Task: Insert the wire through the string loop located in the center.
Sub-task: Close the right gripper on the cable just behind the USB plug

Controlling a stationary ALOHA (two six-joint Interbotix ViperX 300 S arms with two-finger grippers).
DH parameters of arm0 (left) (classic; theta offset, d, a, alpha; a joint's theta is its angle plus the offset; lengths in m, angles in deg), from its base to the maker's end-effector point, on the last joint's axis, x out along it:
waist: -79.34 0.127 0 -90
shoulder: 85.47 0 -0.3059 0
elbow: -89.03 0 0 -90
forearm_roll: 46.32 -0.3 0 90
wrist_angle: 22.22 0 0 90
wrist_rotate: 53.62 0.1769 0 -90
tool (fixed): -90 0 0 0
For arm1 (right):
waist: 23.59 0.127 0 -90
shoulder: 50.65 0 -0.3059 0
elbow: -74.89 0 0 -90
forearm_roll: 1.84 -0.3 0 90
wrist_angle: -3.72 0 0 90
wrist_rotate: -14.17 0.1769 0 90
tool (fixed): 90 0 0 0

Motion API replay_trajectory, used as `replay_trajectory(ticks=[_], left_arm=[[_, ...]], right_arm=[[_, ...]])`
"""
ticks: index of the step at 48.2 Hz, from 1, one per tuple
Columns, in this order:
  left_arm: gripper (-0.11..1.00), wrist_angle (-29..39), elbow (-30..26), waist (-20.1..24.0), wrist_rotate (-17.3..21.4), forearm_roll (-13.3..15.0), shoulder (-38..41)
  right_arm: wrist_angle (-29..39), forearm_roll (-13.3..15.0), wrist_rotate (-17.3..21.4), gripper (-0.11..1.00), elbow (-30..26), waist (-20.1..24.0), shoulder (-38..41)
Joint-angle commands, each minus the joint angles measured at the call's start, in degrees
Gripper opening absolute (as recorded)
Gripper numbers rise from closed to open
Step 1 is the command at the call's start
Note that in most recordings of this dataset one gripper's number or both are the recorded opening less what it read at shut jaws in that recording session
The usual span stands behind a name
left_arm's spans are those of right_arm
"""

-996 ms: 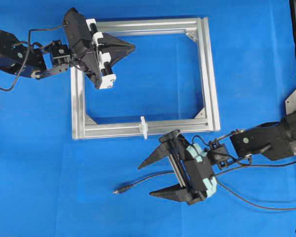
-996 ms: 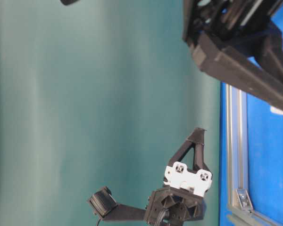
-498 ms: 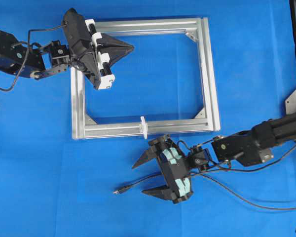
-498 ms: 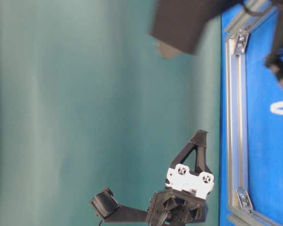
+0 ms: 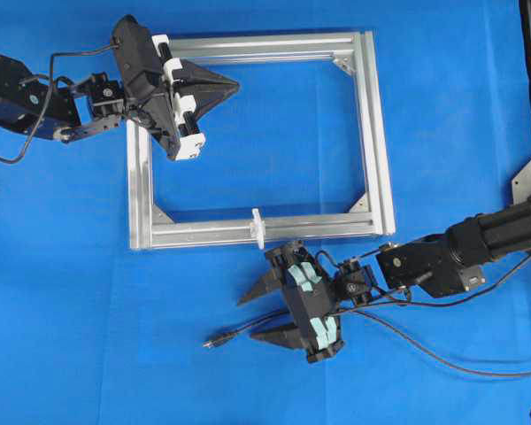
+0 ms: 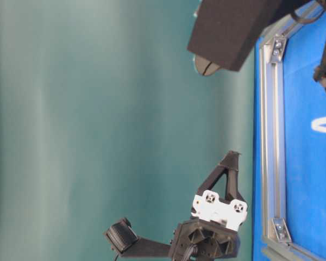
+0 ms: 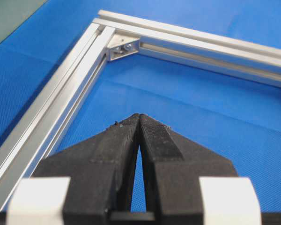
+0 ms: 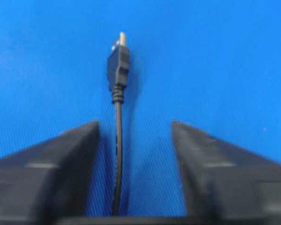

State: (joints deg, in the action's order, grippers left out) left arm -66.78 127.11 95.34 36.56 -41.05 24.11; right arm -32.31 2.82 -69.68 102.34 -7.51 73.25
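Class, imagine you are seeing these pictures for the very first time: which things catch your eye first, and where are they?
A silver aluminium frame lies on the blue cloth, with a tiny white string loop standing at the middle of its near bar. Just below it, the right gripper is open around the wire, whose plug points left on the cloth. The left gripper hangs shut over the frame's upper left corner.

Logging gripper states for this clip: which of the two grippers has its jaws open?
The right gripper, below the frame: its jaws stand apart on either side of the wire. The left gripper, over the frame's upper left corner, has its jaws pressed together, empty.
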Motion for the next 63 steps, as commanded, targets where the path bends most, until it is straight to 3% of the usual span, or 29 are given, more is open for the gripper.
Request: replay_trajectory(ticks=[1, 6, 10, 33, 54, 63], left_arm=[[0.00, -0.2, -0.4, 0.1, -0.1, -0.2, -1.8], [0.00, 0.1, -0.4, 0.1, -0.1, -0.2, -1.8], [0.00, 0.4, -0.4, 0.2, -0.1, -0.2, -1.8], [0.00, 0.8, -0.4, 0.3, -0.1, -0.2, -1.8], [0.00, 0.8, -0.4, 0.3, -0.4, -0.2, -1.8], [0.00, 0.8, -0.4, 0.3, -0.4, -0.2, -1.8]], right_arm=[[-0.6, 0.1, 0.0, 0.33, -0.7, -0.2, -1.0], [-0.5, 0.3, 0.0, 0.08, -0.7, -0.3, -1.0], [-0.4, 0.4, 0.0, -0.02, -0.8, -0.3, -1.0], [0.4, 0.5, 0.0, -0.02, -0.6, -0.3, -2.8], [11.8, 1.3, -0.6, -0.02, -0.4, -0.2, -14.0], [13.4, 1.4, -0.6, -0.02, -0.2, -0.2, -15.3]])
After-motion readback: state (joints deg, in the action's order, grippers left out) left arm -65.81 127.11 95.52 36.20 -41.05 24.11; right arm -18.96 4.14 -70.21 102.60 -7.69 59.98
